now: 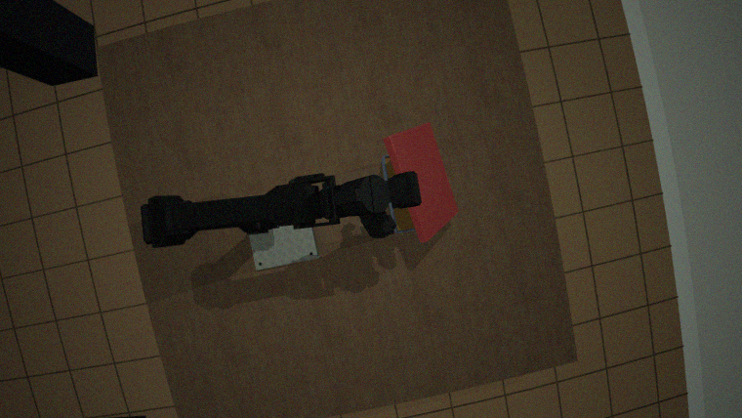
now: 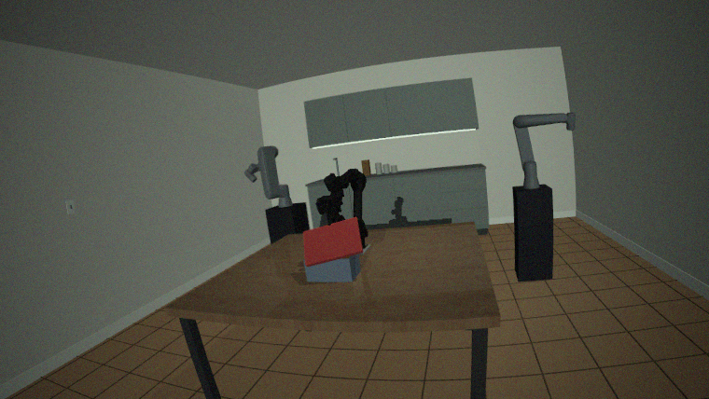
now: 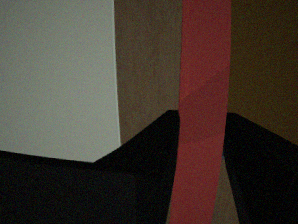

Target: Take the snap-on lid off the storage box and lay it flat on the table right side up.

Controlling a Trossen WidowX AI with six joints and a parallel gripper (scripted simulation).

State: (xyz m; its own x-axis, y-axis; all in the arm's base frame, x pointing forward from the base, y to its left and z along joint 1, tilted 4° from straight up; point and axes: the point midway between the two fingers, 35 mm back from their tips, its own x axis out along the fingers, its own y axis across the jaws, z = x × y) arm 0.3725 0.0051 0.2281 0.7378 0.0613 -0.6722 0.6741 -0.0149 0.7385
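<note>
Gripper [image 1: 410, 188] clamped on red lid [image 1: 423, 179] edge, lid tilted up off blue storage box [image 2: 333, 268]. Next: lift clear, level, lay flat on table [image 2: 426, 277].

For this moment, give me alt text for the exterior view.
A black arm's gripper holds a red lid tilted up at its far edge, above a blue-grey box on a wooden table. Kitchen counter and two grey arms behind.

A brown wooden worktop [image 2: 426, 277] on dark legs carries the blue-grey storage box [image 2: 331, 269] near its middle and the arm's pale base plate [image 1: 262, 257].
</note>
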